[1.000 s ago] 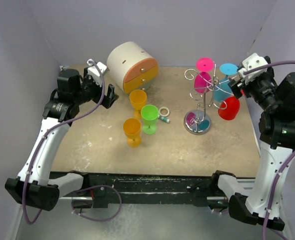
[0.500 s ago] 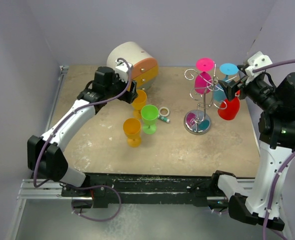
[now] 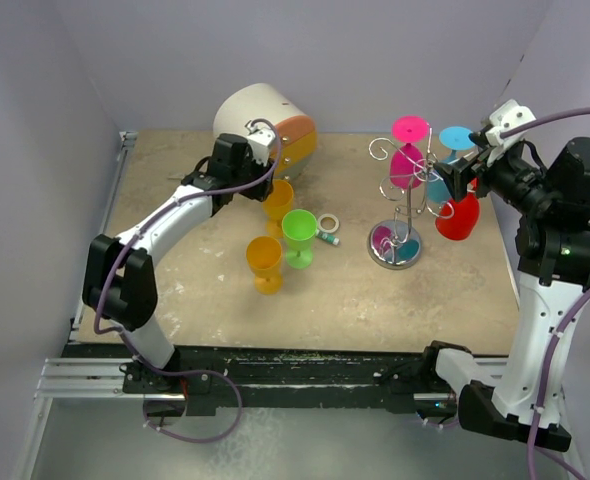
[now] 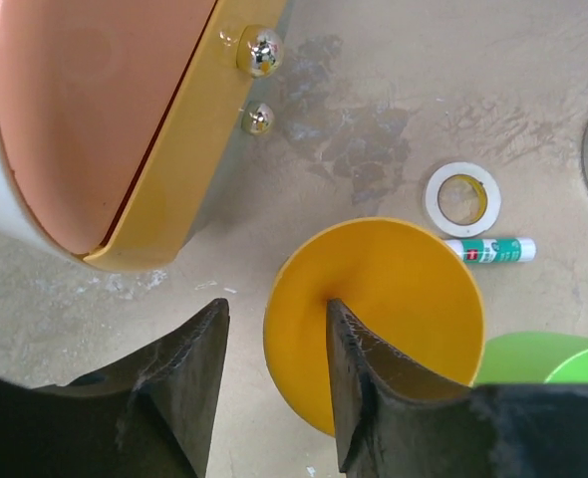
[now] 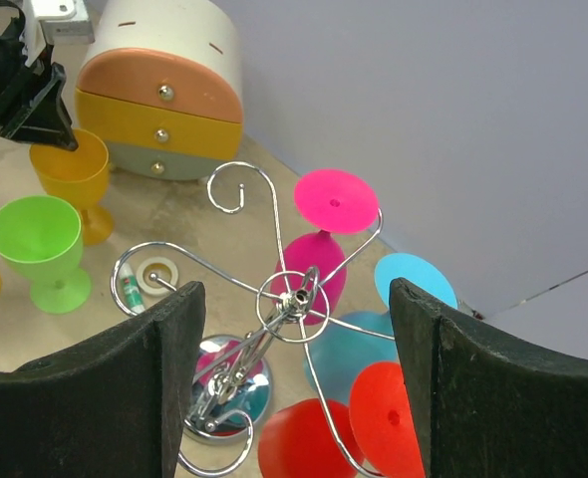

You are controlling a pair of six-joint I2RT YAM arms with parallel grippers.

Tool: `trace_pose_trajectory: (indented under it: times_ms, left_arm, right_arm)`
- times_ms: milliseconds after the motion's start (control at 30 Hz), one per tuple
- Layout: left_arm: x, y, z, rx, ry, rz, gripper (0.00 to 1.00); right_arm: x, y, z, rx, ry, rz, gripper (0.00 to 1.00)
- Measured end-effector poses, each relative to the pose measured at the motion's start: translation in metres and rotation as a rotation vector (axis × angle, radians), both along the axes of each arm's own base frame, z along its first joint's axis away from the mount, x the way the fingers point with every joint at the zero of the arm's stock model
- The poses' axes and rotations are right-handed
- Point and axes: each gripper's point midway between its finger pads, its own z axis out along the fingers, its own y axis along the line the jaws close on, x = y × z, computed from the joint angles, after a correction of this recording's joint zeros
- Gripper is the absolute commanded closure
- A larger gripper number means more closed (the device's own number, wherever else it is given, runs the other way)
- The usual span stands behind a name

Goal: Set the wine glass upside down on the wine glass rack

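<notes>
One finger inside yellow glass, left wrist view

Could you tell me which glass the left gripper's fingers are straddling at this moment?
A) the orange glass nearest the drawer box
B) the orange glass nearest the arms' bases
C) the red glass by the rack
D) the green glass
A: the left wrist view shows the left gripper with one finger inside the bowl of the orange glass and the other outside its rim, close to the drawer box.

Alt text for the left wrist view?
Jaws of the left gripper straddle the rim of an upright yellow wine glass, one inside the bowl, one outside. A drawer unit upper left; tape roll, glue stick and green glass to the right.
</notes>
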Motion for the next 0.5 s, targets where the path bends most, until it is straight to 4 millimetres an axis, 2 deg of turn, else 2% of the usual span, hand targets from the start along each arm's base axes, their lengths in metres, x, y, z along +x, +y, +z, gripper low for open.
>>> trace_pose_trajectory:
  times_ms: [167,400,500]
  left_arm:
    - [0.0014,-0.0009,-0.0102,0.015,0.016,-0.006,0.75]
    - [0.003,0.0012,-0.0124,0.045,0.003,-0.02,0.99]
    - [0.0055,0.0053,-0.0106,0.077,-0.018,-0.021,1.0]
  right_arm:
    - [0.0018,-0.0006,-0.0029,-0.005,0.009,0.001,0.23]
    - [0.0025,-0.0006,-0.0035,-0.007,0.009,0.004,0.23]
    - [0.0025,-0.0006,-0.0035,-0.007,0.01,0.004,0.23]
